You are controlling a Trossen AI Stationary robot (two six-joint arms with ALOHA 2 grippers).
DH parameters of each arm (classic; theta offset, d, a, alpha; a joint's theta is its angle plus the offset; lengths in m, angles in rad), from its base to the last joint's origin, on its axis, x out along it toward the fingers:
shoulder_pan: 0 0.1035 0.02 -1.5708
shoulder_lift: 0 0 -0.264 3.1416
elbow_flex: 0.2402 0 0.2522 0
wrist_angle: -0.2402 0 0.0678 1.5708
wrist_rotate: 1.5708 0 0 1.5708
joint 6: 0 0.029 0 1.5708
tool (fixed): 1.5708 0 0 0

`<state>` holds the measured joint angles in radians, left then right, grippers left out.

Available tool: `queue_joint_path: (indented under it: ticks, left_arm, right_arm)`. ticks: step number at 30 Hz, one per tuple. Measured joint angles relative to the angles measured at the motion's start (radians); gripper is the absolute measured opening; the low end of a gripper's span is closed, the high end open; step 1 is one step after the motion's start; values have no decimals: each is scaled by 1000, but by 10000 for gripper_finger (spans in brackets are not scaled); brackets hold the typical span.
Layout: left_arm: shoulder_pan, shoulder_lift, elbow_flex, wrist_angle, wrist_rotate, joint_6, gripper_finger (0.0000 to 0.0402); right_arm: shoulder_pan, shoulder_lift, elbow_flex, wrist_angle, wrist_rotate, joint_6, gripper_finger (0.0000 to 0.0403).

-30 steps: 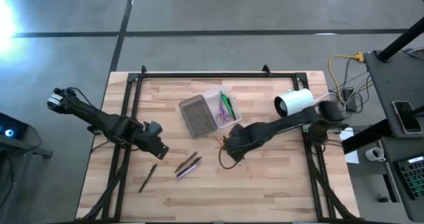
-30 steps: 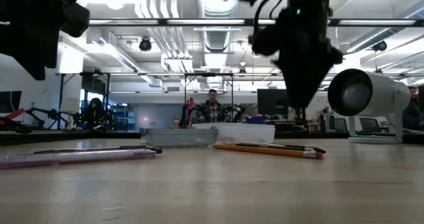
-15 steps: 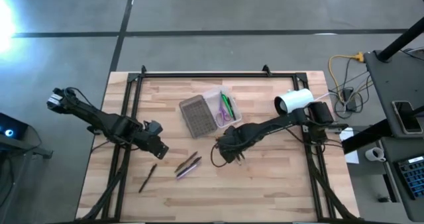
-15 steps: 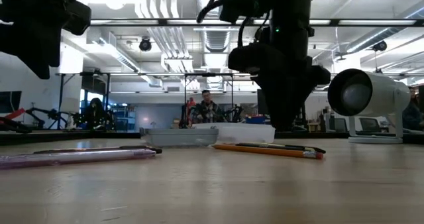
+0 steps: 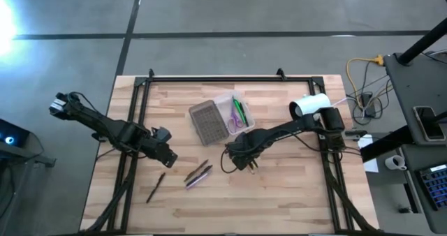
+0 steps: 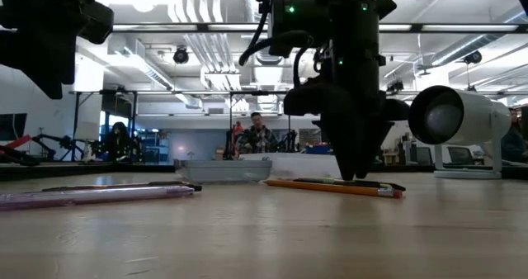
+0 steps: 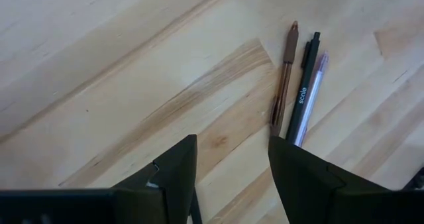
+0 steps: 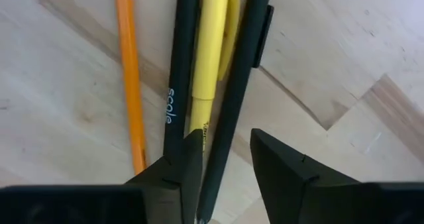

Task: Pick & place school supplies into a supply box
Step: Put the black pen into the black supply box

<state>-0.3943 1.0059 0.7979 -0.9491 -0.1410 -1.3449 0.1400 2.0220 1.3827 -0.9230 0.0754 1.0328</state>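
On the table lie an orange pencil (image 8: 129, 71), a dark pen marked "scale" (image 8: 179, 71), a yellow pen (image 8: 211, 52) and a dark pen with a clip (image 8: 242, 78), side by side. My right gripper (image 8: 225, 161) points down over them, open, one finger on each side of the clip pen, low above the table (image 6: 355, 173). The supply box (image 5: 220, 117) lies open farther back, with purple scissors (image 5: 232, 123) and a green pen (image 5: 239, 109) in its clear half. My left gripper (image 7: 232, 177) hovers open at the left (image 5: 164, 156), beside a brown, a dark and a lilac pen (image 7: 301, 98). My right gripper comes at the clip pen (image 8: 222, 151) from above, fingers pointing down and standing across it near one end. One finger (image 8: 182, 168) overlaps the yellow pen and the "scale" pen. Whether a finger touches any pen, I cannot tell. All the pens lie flat on the table.
A white cylindrical camera (image 5: 309, 107) stands at the right, close to the right arm. One more dark pen (image 5: 155, 187) lies near the front left. A black frame (image 5: 209, 79) runs along the table's far edge. Bare wood lies at the front right.
My right gripper has come down toward the table and a little toward its left edge, ending low over the group of pens with its fingers around the clip pen. The pens have stayed where they were.
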Motion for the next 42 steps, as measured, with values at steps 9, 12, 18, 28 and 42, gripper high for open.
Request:
queue_joint_path:
  ticks: [9, 12, 18, 28, 42]
  left_arm:
    - [0, 0, 0, 4, 0, 0, 171]
    - [0, 0, 0, 4, 0, 0, 171]
    - [0, 0, 0, 4, 0, 0, 171]
    - [0, 0, -1, 4, -5, 0, 171]
    - [0, 1, -1, 3, -18, 0, 171]
  right_arm:
    - [-18, -22, -6, -1, 8, -22, 86]
    - [-23, -28, -6, -1, 8, -24, 84]
    - [-26, -28, -6, -5, 29, -33, 90]
    - [-30, -30, -48, 13, 3, -41, 86]
    - [-22, -17, -85, 63, 6, -73, 64]
